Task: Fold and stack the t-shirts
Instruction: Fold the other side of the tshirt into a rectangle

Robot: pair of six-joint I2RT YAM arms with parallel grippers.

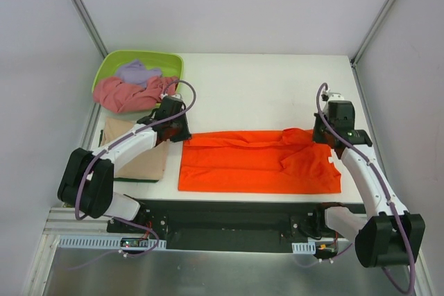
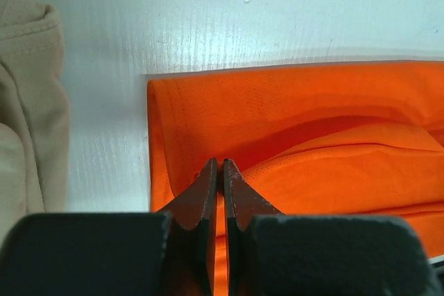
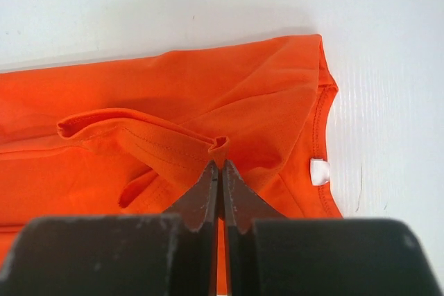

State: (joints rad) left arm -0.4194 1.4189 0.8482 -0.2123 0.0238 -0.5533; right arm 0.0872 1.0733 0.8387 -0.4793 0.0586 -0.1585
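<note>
On the white surface one orange t-shirt is spread. One tan t-shirt is laid to its left, and one pink t-shirt and one lavender t-shirt are heaped in the single green tub. Two hands are pinched shut on the orange cloth: the left hand at its left end, the right hand on a fold by the collar.

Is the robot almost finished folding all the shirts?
Not yet. The tan shirt looks folded, lying on the left. The left gripper and right gripper pinch the orange shirt along its far edge, mid-fold. The pink shirt and lavender shirt wait crumpled in the green tub.
</note>
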